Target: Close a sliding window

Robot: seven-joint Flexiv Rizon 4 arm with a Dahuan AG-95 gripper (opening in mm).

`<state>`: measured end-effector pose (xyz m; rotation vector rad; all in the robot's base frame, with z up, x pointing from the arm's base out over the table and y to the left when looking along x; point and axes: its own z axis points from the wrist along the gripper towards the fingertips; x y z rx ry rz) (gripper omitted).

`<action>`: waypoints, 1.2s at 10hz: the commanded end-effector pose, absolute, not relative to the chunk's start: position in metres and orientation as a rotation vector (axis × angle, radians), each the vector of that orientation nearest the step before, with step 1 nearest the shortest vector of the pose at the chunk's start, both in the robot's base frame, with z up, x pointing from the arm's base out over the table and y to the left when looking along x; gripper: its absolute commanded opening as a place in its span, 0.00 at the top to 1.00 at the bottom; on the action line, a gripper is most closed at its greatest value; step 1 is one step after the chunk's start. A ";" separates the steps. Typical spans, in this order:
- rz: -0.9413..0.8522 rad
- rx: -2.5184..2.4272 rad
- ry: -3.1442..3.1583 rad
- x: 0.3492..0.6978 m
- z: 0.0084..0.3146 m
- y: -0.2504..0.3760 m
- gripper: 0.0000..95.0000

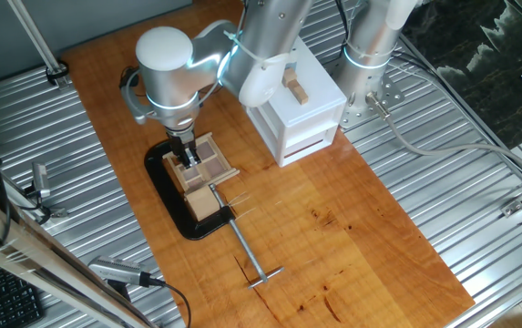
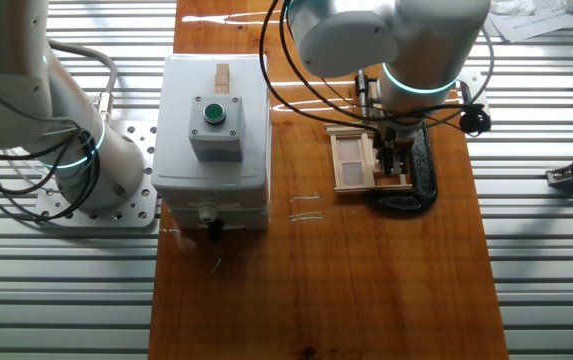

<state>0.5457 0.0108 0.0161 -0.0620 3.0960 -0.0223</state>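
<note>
1. The sliding window (image 1: pixel 208 160) (image 2: pixel 352 160), a small light-wood frame in wooden rails, sits at a black C-clamp on the wooden surface (image 1: pixel 333 228) (image 2: pixel 366 290). In one fixed view it lies at about 9 o'clock from the picture's centre; in the other fixed view, at about 3 o'clock.
2. The end effector (image 1: pixel 189 155) (image 2: pixel 394 160) hangs straight down from the arm's wrist, its dark fingers right at the window assembly. In the other fixed view it stands at the frame's 3 o'clock edge. Whether the fingers are clenched on wood or released, I cannot tell; the gap between them is too small and partly hidden.
3. A plain wooden block (image 1: pixel 202 202) sits at the clamp at the window's 5 o'clock in one fixed view, with a metal T-handled rod (image 1: pixel 247 251) running from it toward 5 o'clock.
4. A white box (image 1: pixel 299 114) (image 2: pixel 211 150) stands well apart from the window, at its 2 o'clock in one fixed view. In the other fixed view it lies at the window's 9 o'clock and carries a green button (image 2: pixel 213 112).
</note>
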 end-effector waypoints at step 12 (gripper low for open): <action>-0.011 -0.091 3.081 0.543 0.007 -0.007 1.00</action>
